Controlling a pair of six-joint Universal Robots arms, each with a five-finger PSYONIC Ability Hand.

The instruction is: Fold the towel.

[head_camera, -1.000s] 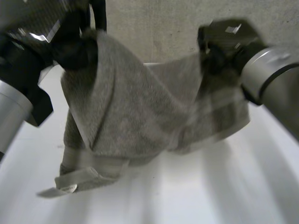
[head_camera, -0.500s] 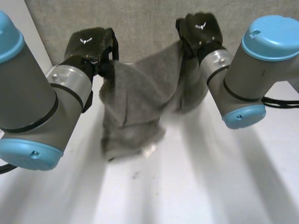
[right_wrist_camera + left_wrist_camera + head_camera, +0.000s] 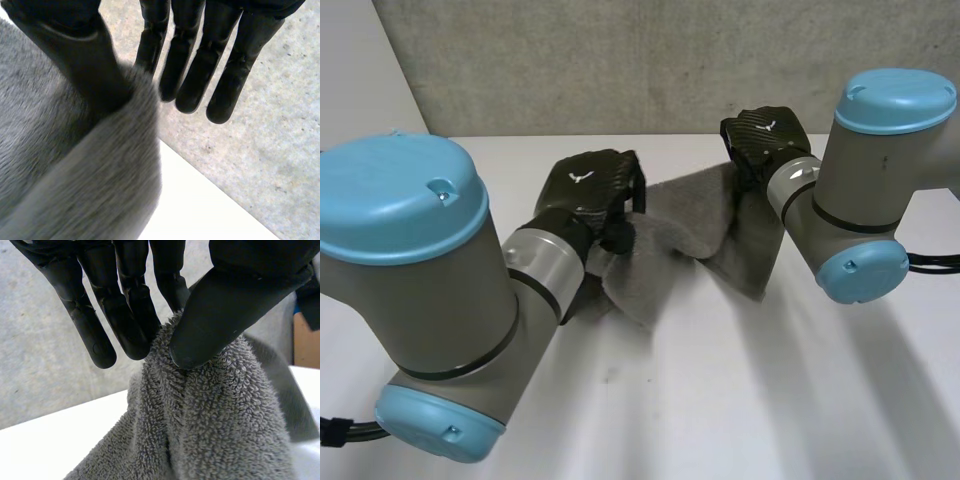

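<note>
No text; a white emblem marks left hand (image 3: 588,190) and right hand (image 3: 767,133).

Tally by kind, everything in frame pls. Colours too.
Grey towel: 1, the towel, pinched by both hands
Black hands: 2, left hand and right hand
Grey arms with light-blue caps: 2, left arm and right arm
White table: 1, the table
Total: 6
</note>
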